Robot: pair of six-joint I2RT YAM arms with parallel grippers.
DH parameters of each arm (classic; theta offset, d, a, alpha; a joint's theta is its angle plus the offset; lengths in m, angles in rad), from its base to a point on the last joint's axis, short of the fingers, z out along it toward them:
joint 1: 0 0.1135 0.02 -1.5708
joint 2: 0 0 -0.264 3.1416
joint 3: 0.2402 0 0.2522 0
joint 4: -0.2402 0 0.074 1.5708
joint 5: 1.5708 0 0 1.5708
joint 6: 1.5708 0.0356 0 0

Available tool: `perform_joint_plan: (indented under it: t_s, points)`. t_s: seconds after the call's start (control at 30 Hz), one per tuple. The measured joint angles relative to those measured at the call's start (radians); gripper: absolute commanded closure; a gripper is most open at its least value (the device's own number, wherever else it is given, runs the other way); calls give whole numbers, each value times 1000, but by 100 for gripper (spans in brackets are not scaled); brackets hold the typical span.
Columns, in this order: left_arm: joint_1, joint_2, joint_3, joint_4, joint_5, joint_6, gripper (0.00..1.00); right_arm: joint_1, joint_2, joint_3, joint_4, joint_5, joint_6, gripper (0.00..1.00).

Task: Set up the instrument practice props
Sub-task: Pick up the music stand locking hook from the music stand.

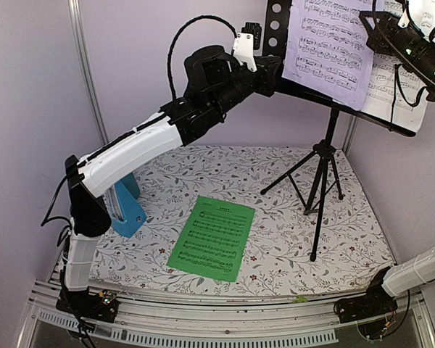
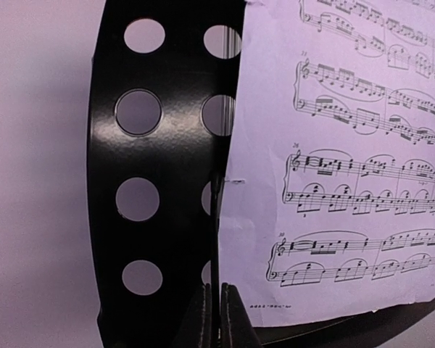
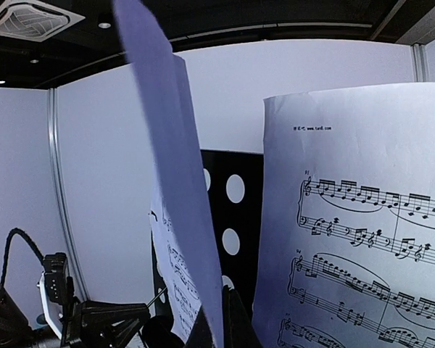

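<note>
The black tripod music stand (image 1: 322,163) stands at the back right, its perforated desk (image 2: 167,145) raised high. My left gripper (image 1: 270,72) (image 2: 219,319) is shut on a thin black strip at the desk's lower left, beside the corner of a white sheet-music page (image 2: 333,181). My right gripper (image 1: 370,25) (image 3: 221,326) is shut on that page (image 1: 326,47) (image 3: 181,181) near its right edge, and the page curls. A second white page (image 1: 391,87) (image 3: 355,217) leans on the desk's right half. The green page (image 1: 212,238) lies flat on the table. The blue metronome (image 1: 127,206) stands at the left, partly behind my left arm.
The floral tablecloth (image 1: 275,174) covers the table, and the tripod legs (image 1: 315,217) spread over its right half. Pale walls close in on the left, back and right. A metal rail (image 1: 225,308) runs along the near edge between the arm bases.
</note>
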Motion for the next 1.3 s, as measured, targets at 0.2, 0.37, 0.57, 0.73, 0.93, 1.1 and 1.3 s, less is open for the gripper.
perform_joint_plan:
  t_s: [0.2, 0.37, 0.57, 0.73, 0.93, 1.1, 1.3]
  points:
    - [-5, 0, -13, 17, -8, 3, 100, 0, 11, 0, 7, 51, 37, 100]
    - [-13, -21, -95, 109, -44, 4, 100, 0, 6, -24, 38, 96, 58, 100]
    - [-24, -49, -170, 198, -63, 16, 100, 0, 3, -48, 65, 105, 65, 100]
    - [-29, -67, -219, 252, -68, 32, 100, 0, 4, -49, 81, 105, 53, 100]
    - [-32, -77, -251, 289, -67, 48, 100, 0, 14, -49, 109, 96, 9, 100]
    - [-35, -78, -261, 311, -67, 58, 100, 0, 33, -49, 114, 63, -23, 100]
    - [-36, -80, -275, 334, -63, 72, 100, 0, 68, -49, 118, 16, -66, 100]
